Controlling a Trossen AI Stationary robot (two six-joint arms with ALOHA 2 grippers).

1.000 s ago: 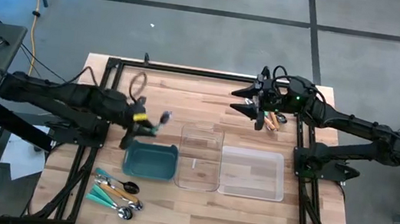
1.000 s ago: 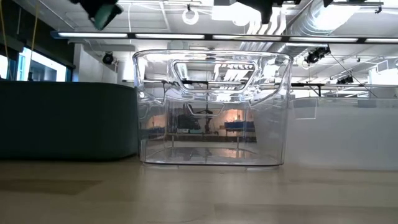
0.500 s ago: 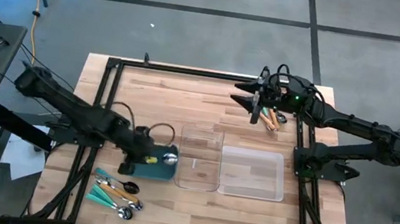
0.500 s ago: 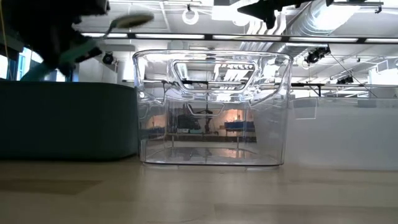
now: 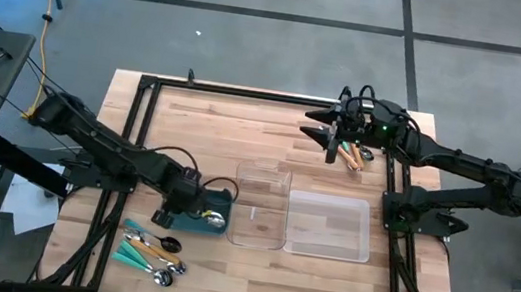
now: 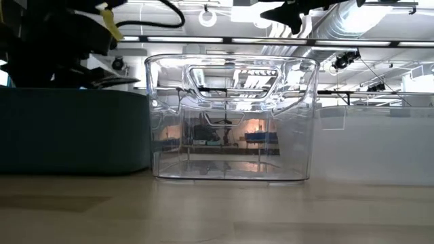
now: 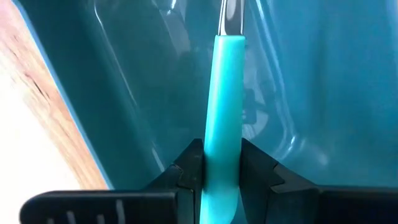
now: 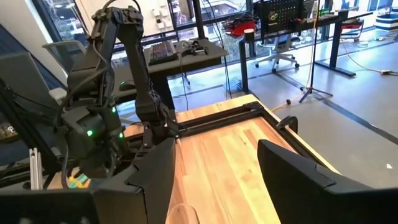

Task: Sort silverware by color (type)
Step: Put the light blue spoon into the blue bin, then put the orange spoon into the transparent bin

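My left gripper [image 5: 181, 211] points down into the teal bin [image 5: 219, 201] and is shut on a teal-handled spoon [image 7: 224, 93]. The spoon's silver head [image 5: 215, 221] shows low inside the bin. My right gripper [image 5: 330, 137] hangs open in the air over the table's far right and holds nothing. Below it, orange-handled silverware [image 5: 352, 156] lies flat on the wood. More silverware [image 5: 154, 251], with teal and orange handles, lies in a pile near the table's front left. My left gripper pinches the spoon's teal handle [image 7: 222, 155] between its two fingers, close to the handle's free end, which sticks out behind them. The fingers come from above and lie across the handle. The spoon reaches toward the table's right inside the bin; whether its head rests on the floor, I cannot tell.
Two clear plastic trays [image 5: 261, 205] [image 5: 329, 226] stand side by side right of the teal bin. A black frame [image 5: 147, 86] runs along the table's edges. In the low view the bin [image 6: 74, 132] fills the left and the nearer clear tray [image 6: 230, 118] the middle.
My left gripper has come down from above the bin's far side and toward the table's near edge, and has tipped until it points down into the bin. The spoon has gone with it, still held; its head is now low inside the bin.
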